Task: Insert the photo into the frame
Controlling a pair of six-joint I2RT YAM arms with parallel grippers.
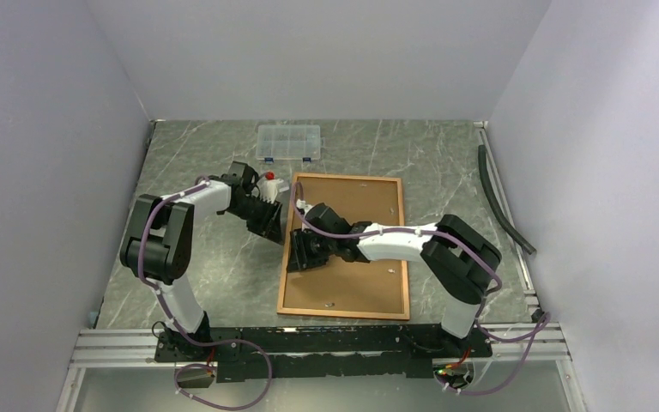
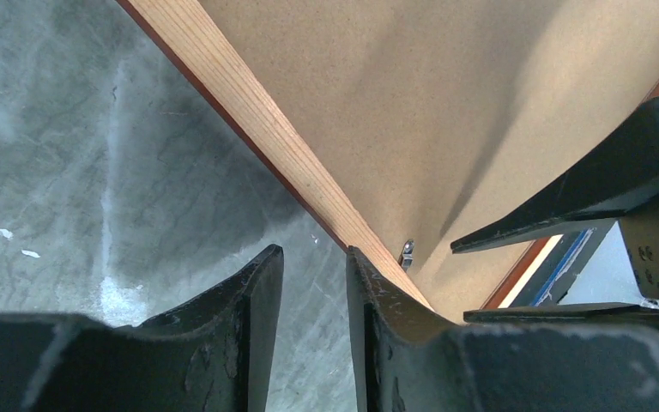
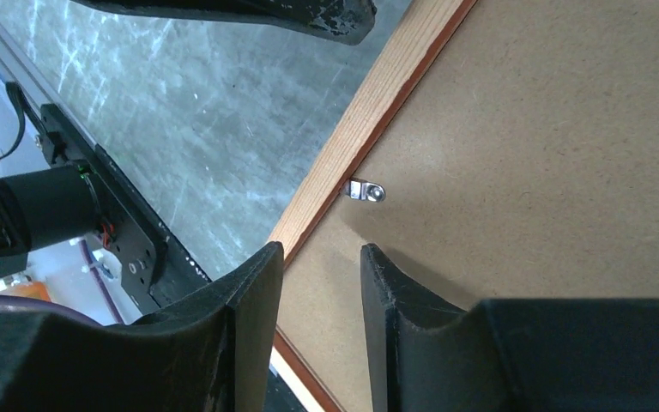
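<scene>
1. A large rectangular frame [image 1: 405,249] lies back-up on a grey marbled table [image 1: 206,266], a little right of centre. 1 short end is toward the arm bases and the other toward the back wall.
2. A plain brown backing board [image 1: 356,202] fills the frame inside a narrow pale-wood rail. The rail's outer edge is red-orange.
3. Both arms reach to the frame's left long rail, near its middle. The left gripper [image 2: 313,257] comes in from the table side. The right gripper [image 3: 322,249] is just beside it, slightly nearer the bases, and its arm crosses over the board.
4. In the left wrist view, the left gripper's 2 black jaws stand close together with a narrow gap. Bare table shows through the gap, and the rail runs in behind the jaw on the board side. Whether that gripper is pinching the rail cannot be told.
5. In the right wrist view, 1 jaw is over the table and 1 over the board, drawn near each other. The rail runs behind the jaw on the table side. The jaws are not clamping it.
6. A small silver metal tab [image 3: 365,190] sits on the board against the rail's inner edge, just beyond the right fingertips.
7. A clear plastic compartment box [image 1: 288,142] rests near the back wall, apart from the frame's far end.
</scene>
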